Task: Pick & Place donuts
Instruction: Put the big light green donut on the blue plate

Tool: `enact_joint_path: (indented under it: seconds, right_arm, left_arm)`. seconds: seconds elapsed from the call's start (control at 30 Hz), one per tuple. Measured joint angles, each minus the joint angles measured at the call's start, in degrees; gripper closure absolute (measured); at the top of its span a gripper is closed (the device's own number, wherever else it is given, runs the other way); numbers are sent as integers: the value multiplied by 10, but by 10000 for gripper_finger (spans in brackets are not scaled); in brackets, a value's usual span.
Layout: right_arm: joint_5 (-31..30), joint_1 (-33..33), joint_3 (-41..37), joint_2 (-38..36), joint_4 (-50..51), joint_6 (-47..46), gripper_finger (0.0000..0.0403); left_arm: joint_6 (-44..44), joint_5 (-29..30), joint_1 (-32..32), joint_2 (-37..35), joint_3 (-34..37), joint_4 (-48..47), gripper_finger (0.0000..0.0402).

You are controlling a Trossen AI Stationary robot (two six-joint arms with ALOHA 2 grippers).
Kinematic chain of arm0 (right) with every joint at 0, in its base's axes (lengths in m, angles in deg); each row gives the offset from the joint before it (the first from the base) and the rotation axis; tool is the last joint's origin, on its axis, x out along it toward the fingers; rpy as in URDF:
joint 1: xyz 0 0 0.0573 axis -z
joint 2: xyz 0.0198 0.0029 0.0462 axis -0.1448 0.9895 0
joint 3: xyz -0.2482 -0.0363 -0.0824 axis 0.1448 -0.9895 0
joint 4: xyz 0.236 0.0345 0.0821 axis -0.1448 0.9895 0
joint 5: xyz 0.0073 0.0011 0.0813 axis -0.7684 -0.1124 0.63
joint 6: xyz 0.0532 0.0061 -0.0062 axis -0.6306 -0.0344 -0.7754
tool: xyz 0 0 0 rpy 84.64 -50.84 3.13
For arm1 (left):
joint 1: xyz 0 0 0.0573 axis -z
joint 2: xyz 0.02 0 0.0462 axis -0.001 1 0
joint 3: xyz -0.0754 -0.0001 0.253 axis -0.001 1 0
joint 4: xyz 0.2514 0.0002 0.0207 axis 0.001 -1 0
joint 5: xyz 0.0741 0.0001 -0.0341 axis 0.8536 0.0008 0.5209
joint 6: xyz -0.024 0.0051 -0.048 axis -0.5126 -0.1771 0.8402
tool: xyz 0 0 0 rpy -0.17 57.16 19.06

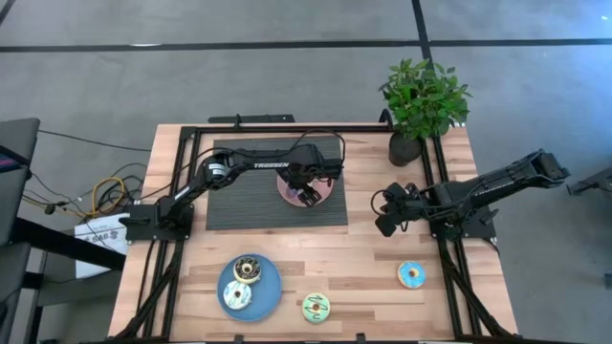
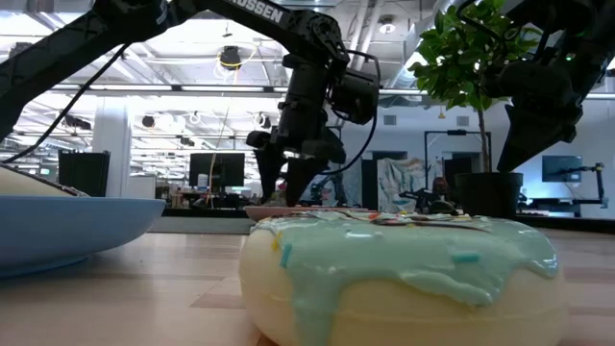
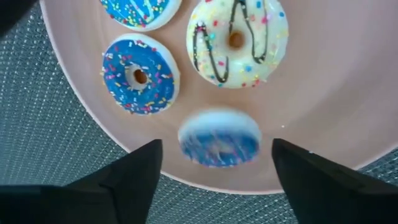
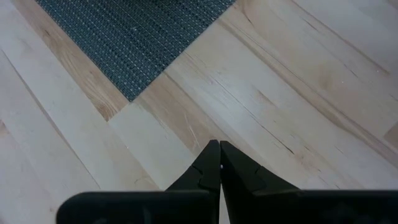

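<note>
My left gripper [image 3: 217,149] hangs open over the pink plate [image 3: 348,112], fingers pointing down. Between its two fingers, apart from both, a blue-iced donut [image 3: 219,138] shows blurred above the plate's near rim. On the plate lie a blue sprinkled donut [image 3: 140,74], a white donut with dark lines [image 3: 236,40] and the edge of another blue one [image 3: 140,9]. The blue plate [image 1: 268,304] holds two donuts [image 1: 249,268] [image 1: 236,296]. A green-iced donut [image 1: 316,308] and a light blue donut [image 1: 412,274] lie flat on the table. My right gripper [image 4: 219,149] waits shut at the right.
The pink plate [image 1: 287,191] sits on a dark ribbed mat [image 1: 239,205]. A potted plant [image 1: 416,105] stands at the far right corner. Bare wood lies between the mat and the blue plate. In the low view the green-iced donut [image 2: 404,269] fills the foreground.
</note>
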Motion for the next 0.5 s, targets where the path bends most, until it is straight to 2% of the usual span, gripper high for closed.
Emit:
enact_joint_path:
  seconds: [0.2, 0.5]
  right_arm:
    - [0, 0, 0, 0, 0, 5, 403]
    - [0, 0, 0, 0, 0, 20, 403]
  left_arm:
    - [-18, 8, 0, 0, 0, 1, 62]
    - [44, -24, 1, 0, -46, 0, 57]
